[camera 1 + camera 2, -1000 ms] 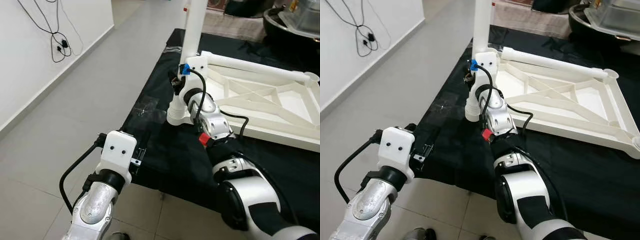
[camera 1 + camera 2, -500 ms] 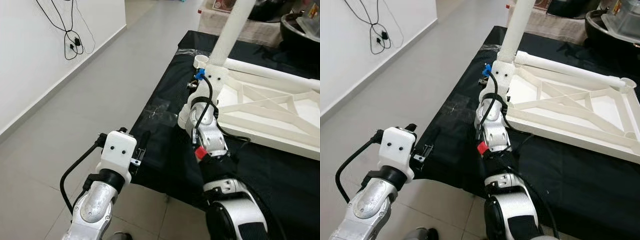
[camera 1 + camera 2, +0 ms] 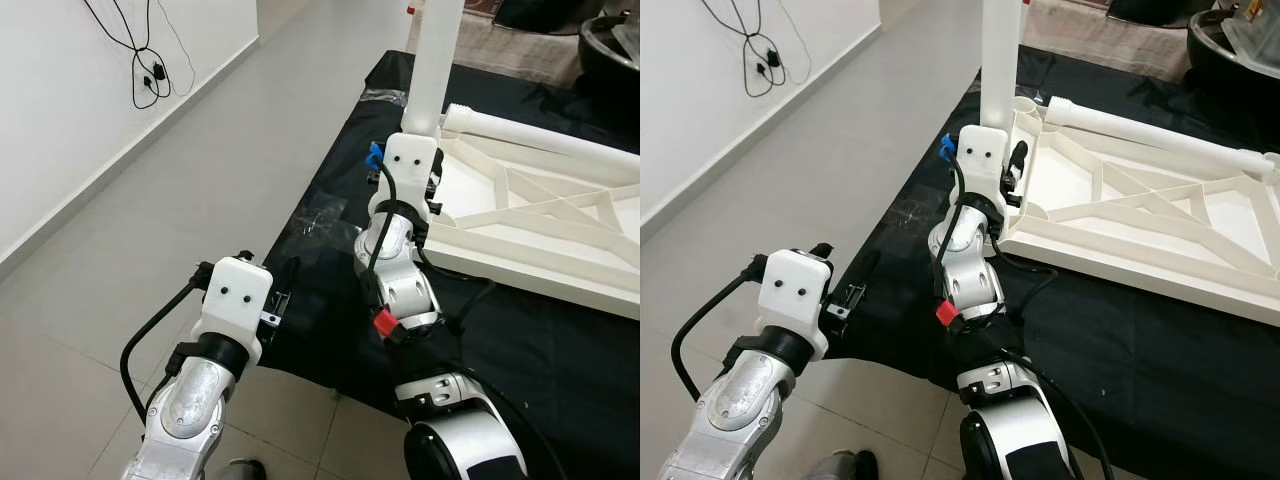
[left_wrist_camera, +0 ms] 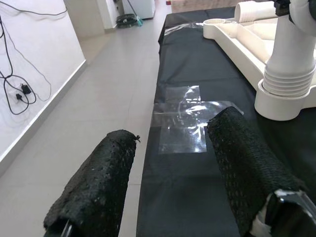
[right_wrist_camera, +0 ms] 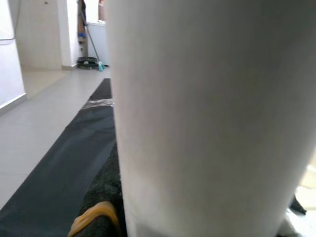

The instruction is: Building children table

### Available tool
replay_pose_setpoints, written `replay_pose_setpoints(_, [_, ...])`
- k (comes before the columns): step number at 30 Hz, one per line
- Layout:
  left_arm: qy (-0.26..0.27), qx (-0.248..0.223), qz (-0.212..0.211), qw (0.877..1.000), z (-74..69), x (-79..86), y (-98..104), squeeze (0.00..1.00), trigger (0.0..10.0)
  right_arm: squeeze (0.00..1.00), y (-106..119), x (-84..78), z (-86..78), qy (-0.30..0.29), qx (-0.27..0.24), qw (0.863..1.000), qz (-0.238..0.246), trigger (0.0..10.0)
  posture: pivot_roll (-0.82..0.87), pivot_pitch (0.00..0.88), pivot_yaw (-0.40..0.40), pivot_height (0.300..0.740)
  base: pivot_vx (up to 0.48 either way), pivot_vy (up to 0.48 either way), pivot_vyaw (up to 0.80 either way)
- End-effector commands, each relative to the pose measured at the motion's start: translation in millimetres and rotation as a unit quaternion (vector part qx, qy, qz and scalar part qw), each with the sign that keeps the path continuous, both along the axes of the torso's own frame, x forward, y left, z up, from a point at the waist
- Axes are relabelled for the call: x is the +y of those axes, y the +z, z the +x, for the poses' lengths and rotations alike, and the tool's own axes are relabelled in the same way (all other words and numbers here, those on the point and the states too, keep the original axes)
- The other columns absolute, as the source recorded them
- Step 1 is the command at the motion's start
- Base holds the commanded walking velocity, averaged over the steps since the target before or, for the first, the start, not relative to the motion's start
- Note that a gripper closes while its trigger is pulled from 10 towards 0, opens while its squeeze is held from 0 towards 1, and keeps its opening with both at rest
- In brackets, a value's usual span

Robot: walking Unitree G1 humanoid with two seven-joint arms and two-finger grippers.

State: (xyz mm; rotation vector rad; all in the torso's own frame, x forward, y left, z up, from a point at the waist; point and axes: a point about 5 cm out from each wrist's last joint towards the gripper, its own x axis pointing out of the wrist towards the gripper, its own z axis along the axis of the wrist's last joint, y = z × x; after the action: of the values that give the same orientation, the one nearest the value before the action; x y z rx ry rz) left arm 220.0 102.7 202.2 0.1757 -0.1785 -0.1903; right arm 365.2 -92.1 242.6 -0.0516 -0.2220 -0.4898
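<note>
Silver arms, white wrist housings, black cables, textured black pincer fingers (image 4: 249,163)

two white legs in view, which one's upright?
The leg at the tabletop's near-left corner, gripped by the right gripper, stands upright. The other leg lies flat along the tabletop's far edge.

Left hand (image 4: 170,170), fingers (image 4: 96,185) spread wide above black mat (image 4: 187,64), ribbed white leg base (image 4: 289,81) nearby.
</note>
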Motion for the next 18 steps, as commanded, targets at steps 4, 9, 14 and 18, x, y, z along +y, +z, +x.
replay_pose_setpoints(4, [0.0, 0.002, 0.006, 1.0, 1.3, -0.5, -2.8, 0.0, 10.0, 0.0, -34.3, -14.0, 2.6, -0.033, 0.095, 0.992, 0.079, 10.0, 0.14, 0.165, -0.076, 0.74, 0.0, 0.0, 0.0])
replay_pose_setpoints(9, [0.0, 0.002, 0.007, 1.0, 2.1, -0.3, -2.6, 0.0, 10.0, 0.0, -24.6, -13.2, 8.1, 0.018, 0.071, 0.99, 0.124, 10.0, 0.13, 0.161, -0.075, 0.74, 0.0, 0.0, 0.0])
replay_pose_setpoints(14, [0.0, 0.001, 0.011, 1.0, 6.0, 2.0, -2.5, 0.0, 10.0, 0.0, 32.0, -9.6, 13.6, 0.157, -0.057, 0.98, 0.11, 10.0, 0.13, 0.152, -0.073, 0.74, 0.0, 0.0, 0.0])
replay_pose_setpoints(18, [-0.004, 0.001, 0.018, 1.0, 7.7, 2.6, -2.7, 0.0, 10.0, 0.0, 41.9, -6.8, 13.0, 0.194, -0.073, 0.972, 0.11, 10.0, 0.13, 0.145, -0.073, 0.74, 0.0, 0.0, 0.0])
